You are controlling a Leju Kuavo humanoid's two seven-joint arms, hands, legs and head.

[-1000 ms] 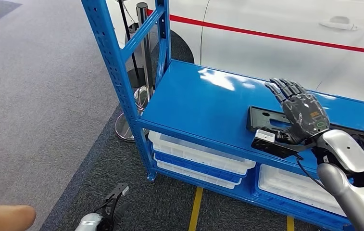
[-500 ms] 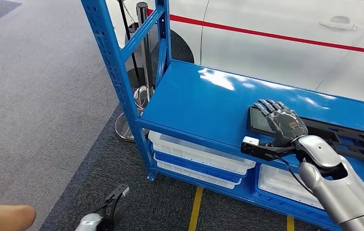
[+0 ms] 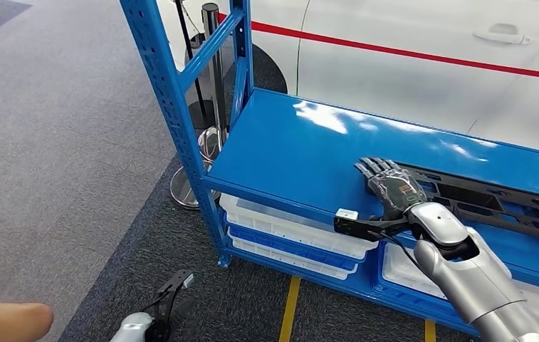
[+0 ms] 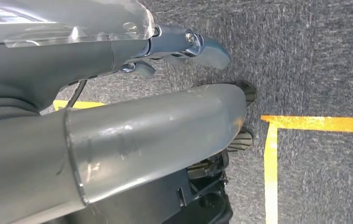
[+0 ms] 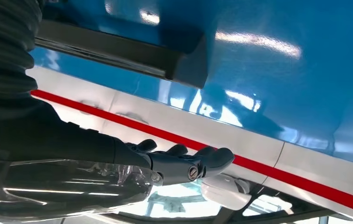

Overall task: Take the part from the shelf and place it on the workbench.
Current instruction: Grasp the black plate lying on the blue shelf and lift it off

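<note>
A long black plastic part (image 3: 490,203) with cut-outs lies flat on the blue shelf board (image 3: 302,149), toward its right side. My right hand (image 3: 389,184) is stretched out low over the part's left end, fingers straight, and I cannot tell whether it touches. In the right wrist view the part's end (image 5: 118,51) shows against the blue board, with the straight fingers (image 5: 183,163) apart from it and nothing held. My left hand (image 3: 158,319) hangs low beside the shelf over the carpet, holding nothing; its fingers (image 4: 188,44) are loosely extended.
White bins (image 3: 295,229) sit on the lower shelf levels. The blue upright (image 3: 170,107) stands at the shelf's left corner, a stanchion base (image 3: 188,189) behind it. A white car with a red stripe (image 3: 409,64) is behind the shelf. Part of a person (image 3: 3,320) shows at lower left.
My right hand has dropped from above the part and moved left toward the shelf's front, now lying flat over the part's left end. The part and left hand have stayed put.
</note>
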